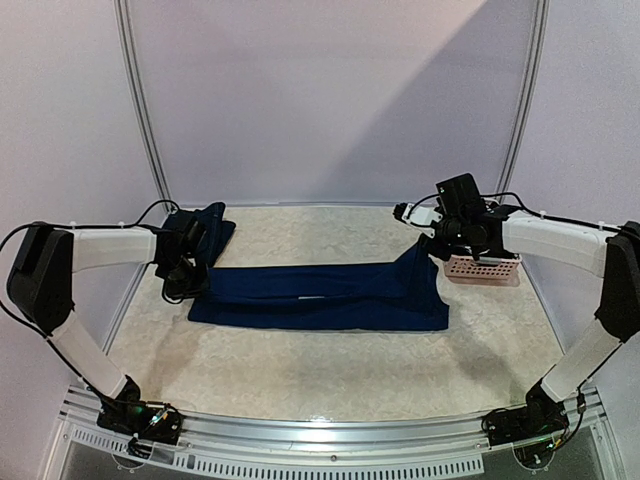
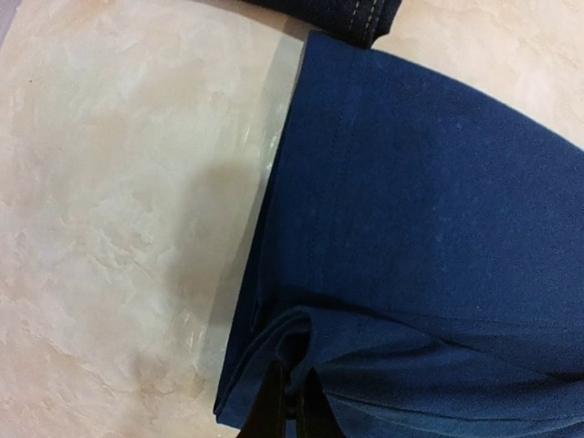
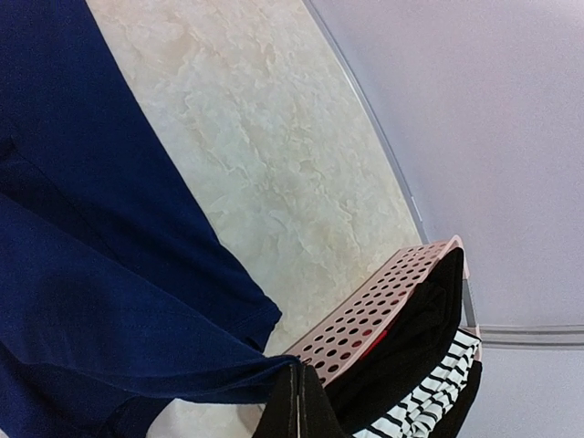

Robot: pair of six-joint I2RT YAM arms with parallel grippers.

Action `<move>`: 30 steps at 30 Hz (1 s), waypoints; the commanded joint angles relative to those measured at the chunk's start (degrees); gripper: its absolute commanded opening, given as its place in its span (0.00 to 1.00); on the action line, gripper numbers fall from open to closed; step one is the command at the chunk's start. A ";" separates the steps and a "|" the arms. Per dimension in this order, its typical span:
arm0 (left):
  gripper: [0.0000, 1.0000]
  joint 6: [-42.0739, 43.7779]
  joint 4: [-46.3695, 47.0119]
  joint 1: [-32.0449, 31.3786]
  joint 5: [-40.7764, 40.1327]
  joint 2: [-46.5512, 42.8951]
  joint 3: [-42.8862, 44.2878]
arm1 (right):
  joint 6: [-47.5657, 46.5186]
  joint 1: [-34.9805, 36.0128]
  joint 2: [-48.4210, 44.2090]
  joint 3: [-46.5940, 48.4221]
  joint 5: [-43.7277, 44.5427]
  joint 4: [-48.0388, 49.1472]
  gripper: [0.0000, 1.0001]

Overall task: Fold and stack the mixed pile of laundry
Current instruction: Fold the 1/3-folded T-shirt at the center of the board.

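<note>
Across the table (image 1: 300, 375), a shirt (image 1: 320, 295) lies lengthwise, left to right. The left gripper (image 2: 290, 411) pinches its left end, the right gripper (image 3: 297, 406) its lifted right corner.

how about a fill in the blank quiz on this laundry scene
The left gripper is ___ on one end of the navy garment.
The right gripper pinches its other end beside the ___ basket.
The striped piece in that basket is black and ___.
Missing: shut, pink, white.
</note>
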 commanded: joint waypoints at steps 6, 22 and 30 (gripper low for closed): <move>0.00 0.14 0.75 1.33 0.46 1.60 1.66 | 0.96 -1.11 3.42 3.27 0.25 1.98 0.00; 0.00 -1.34 -1.32 1.99 -0.49 -0.02 1.67 | 1.48 -1.35 4.39 4.58 0.40 2.85 0.00; 0.00 -1.58 -0.74 2.49 -0.52 1.52 2.86 | 1.57 -1.37 6.12 5.46 0.51 2.92 0.00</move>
